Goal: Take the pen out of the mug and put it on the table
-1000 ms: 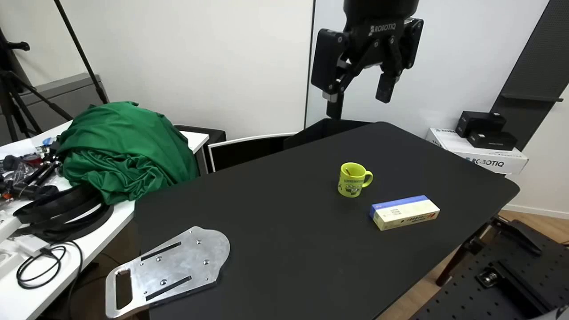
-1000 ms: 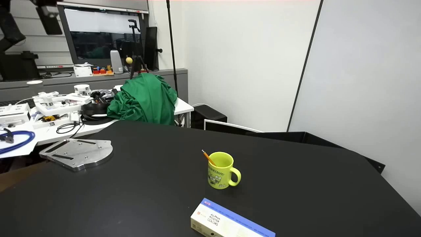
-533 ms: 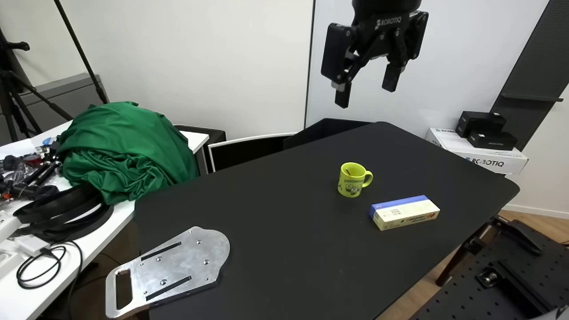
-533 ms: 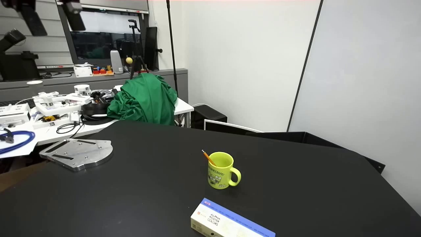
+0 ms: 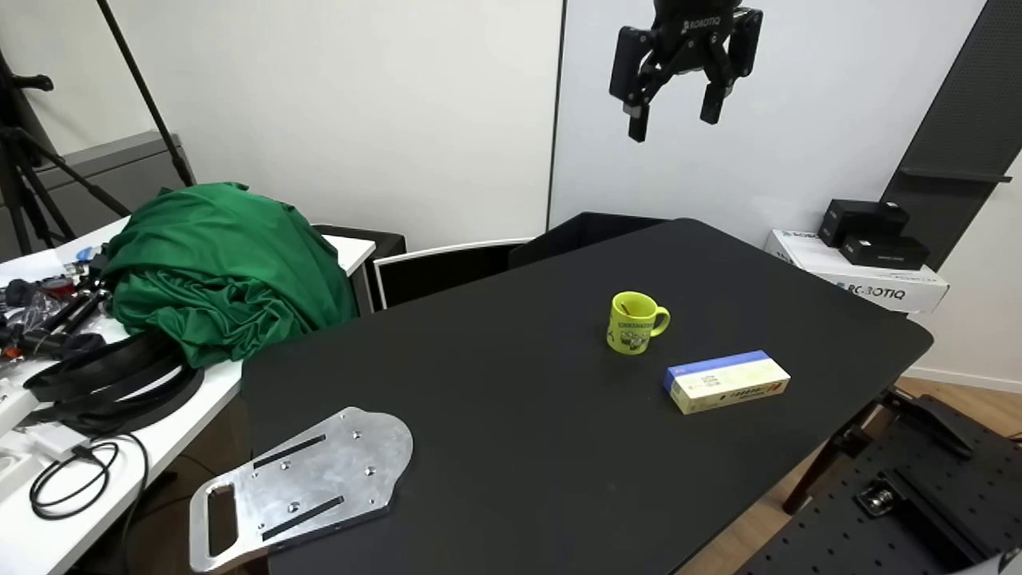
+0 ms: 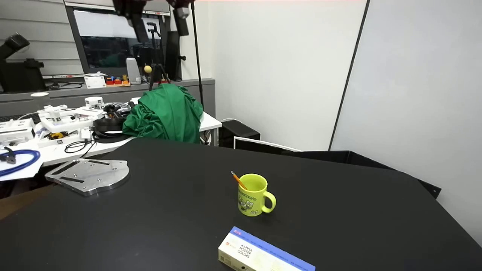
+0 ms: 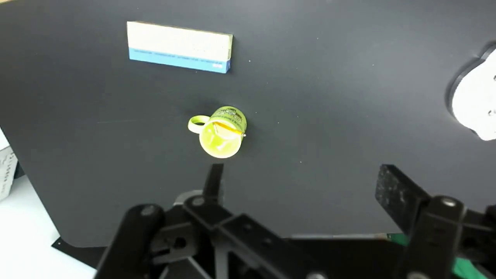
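Well below the spread-fingered ROBOTIQ gripper (image 5: 674,123), a pencil (image 6: 239,180) leans in a mug (image 6: 249,204) near an "ALPHA POSTER COLORS" box (image 6: 263,253).

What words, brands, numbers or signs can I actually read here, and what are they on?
"ROBOTIQ": the gripper
"ROBOTIQ", slightly blurred: the white carton
"ALPHA POSTER COLORS": the flat box
Possibly "KEROKEROPPI", too blurred to be sure: the mug
Too small to read: the flat box's other print and marks on the small black boxes
I can read no numbers.
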You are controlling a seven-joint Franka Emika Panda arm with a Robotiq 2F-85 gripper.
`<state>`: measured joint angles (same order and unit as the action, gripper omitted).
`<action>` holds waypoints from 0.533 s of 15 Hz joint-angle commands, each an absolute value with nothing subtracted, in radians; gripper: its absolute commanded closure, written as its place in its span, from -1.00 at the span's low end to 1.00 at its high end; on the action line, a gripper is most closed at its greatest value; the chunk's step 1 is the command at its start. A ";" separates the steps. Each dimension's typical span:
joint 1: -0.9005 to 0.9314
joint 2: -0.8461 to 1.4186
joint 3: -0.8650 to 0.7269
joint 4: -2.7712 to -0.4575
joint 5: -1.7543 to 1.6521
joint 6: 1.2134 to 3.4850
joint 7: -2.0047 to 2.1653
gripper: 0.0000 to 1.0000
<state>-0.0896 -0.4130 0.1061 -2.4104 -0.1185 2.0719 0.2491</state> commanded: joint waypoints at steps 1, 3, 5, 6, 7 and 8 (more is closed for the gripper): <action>-0.108 -0.188 0.049 -2.201 -0.123 2.023 0.238 -1.00; -0.109 -0.071 0.020 -2.086 -0.109 1.976 0.227 -1.00; -0.104 0.028 -0.007 -1.981 -0.083 1.913 0.221 -1.00; -0.103 0.076 -0.017 -1.927 -0.070 1.880 0.229 -1.00; -0.102 0.123 -0.027 -1.872 -0.052 1.846 0.235 -1.00; -0.102 0.170 -0.036 -1.818 -0.029 1.809 0.240 -1.00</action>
<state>-0.1125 0.0187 -0.0057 -2.0144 -0.0815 1.9315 0.2268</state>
